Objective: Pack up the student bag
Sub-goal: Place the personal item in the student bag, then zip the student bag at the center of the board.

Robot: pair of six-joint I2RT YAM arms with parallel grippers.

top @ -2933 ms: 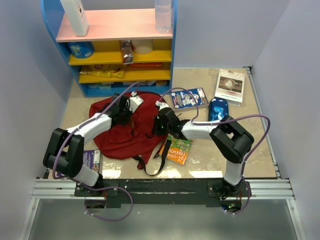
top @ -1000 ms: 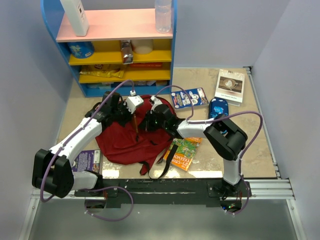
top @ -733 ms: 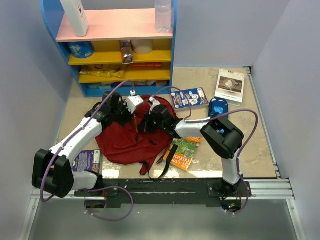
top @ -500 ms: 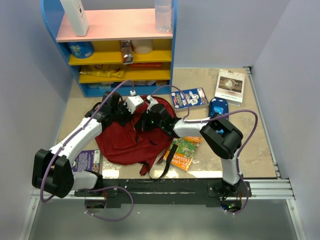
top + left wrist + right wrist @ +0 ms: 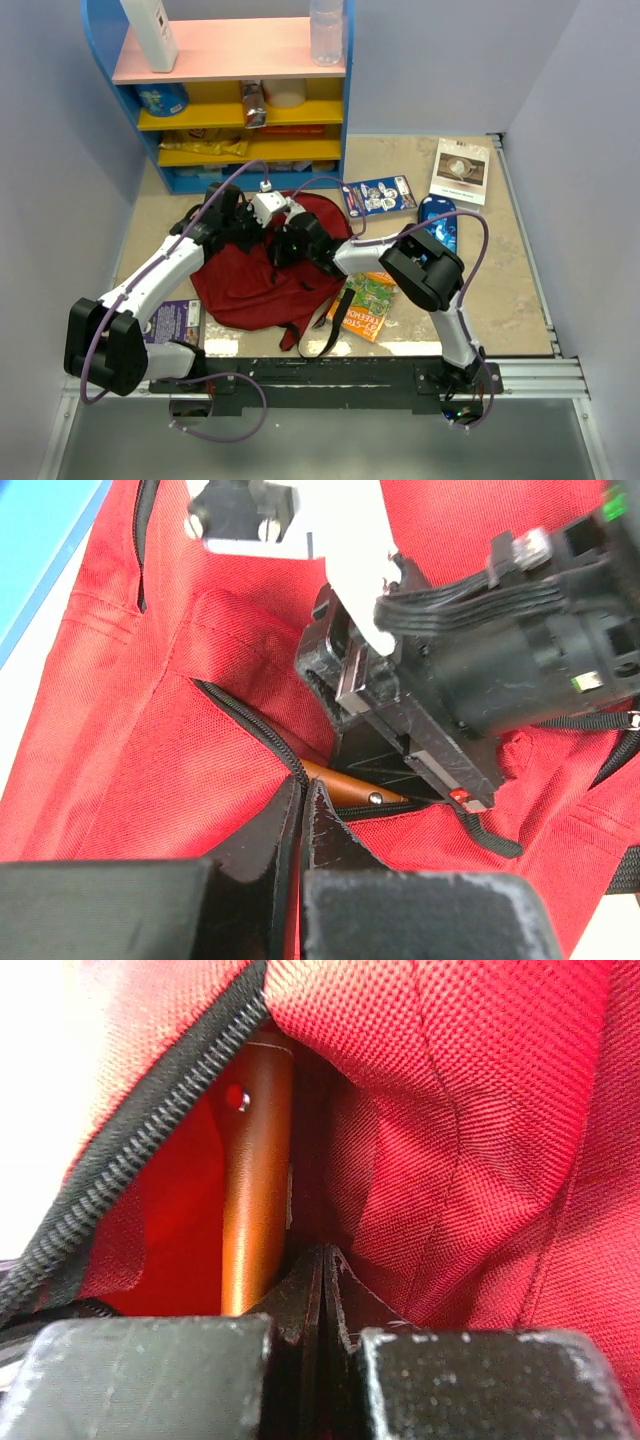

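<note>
The student bag, a big dark red backpack, lies left of the table's middle. My left gripper is shut on its zipper edge, with red fabric pinched between the jaws, which holds the pocket open. An orange-brown pen lies inside the opening. My right gripper reaches into that same opening from the right. Its jaws are shut with nothing between them, right beside the pen and under the black zipper.
A blue shelf unit stands behind the bag. A blue book, a white book and a blue pencil case lie to the right. A green-orange book lies by the bag's strap, a purple book at the near left.
My right gripper has slid left and deeper into the bag's opening, and now covers the orange pen in the top view. The left arm has kept its hold while moving up.
</note>
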